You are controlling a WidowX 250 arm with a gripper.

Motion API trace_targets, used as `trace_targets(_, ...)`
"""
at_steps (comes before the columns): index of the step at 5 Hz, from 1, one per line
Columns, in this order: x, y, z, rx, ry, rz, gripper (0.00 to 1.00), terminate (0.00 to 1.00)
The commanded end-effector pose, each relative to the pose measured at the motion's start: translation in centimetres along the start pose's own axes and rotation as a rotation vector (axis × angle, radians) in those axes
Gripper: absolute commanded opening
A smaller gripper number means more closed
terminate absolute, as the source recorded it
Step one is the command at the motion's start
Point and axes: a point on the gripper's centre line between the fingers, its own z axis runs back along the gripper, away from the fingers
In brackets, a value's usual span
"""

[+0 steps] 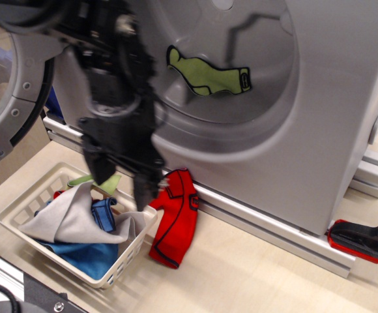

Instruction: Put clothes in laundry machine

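Observation:
The silver-grey laundry machine fills the back, its round door swung open at left. A lime-green garment with dark trim lies inside the drum. A red shirt with dark trim lies on the table by the machine's base. A white lattice basket at lower left holds a pale grey cloth, blue pieces and a lime-green piece. My gripper, blurred by motion, is open and empty just above the basket's far rim, left of the red shirt.
An aluminium rail runs along the machine's base. A red and black clamp lies at the right edge. A metal frame edge borders the table at bottom left.

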Motion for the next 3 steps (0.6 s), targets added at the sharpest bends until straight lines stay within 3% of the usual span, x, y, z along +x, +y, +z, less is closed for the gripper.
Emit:
trace_targets(1,-0.6,6.4,1.3,-0.027,-0.043,-0.009,1.00,0.00)
trace_targets(2,-0.9,7.4,-0.6,-0.050,-0.047,-0.054,1.00,0.00)
trace_targets(3,-0.9,7.6,-1.9,-0.117,-0.013,-0.108,1.00,0.00)
